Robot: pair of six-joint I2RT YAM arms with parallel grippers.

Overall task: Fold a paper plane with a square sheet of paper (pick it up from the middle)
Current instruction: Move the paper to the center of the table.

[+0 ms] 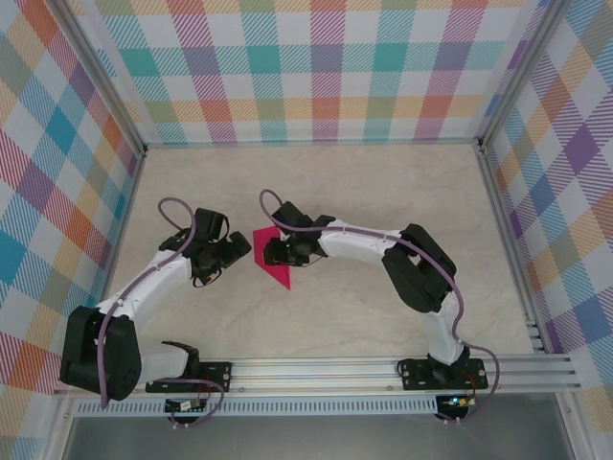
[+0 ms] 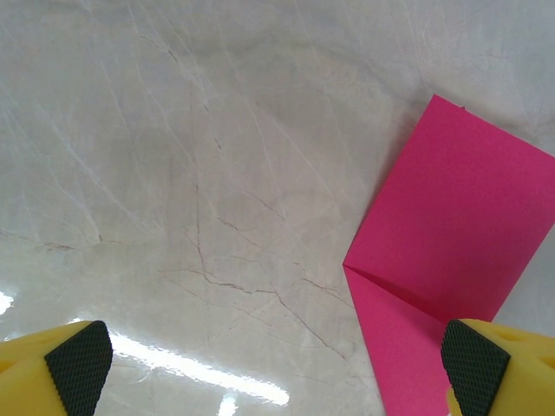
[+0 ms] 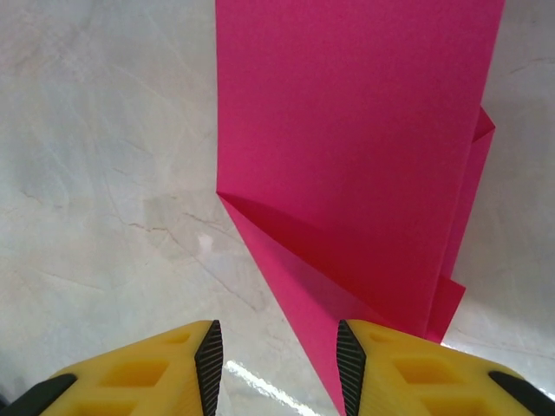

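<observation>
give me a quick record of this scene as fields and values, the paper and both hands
paper: pink paper, partly folded, diagonal creases showing, lying on the table
position: middle of the table, between the two hands
left hand: open wide, one finger at the paper's edge, nothing held
right hand: jaws partly apart, low over the paper's pointed end, table visible in the gap
plane: not yet finished
</observation>
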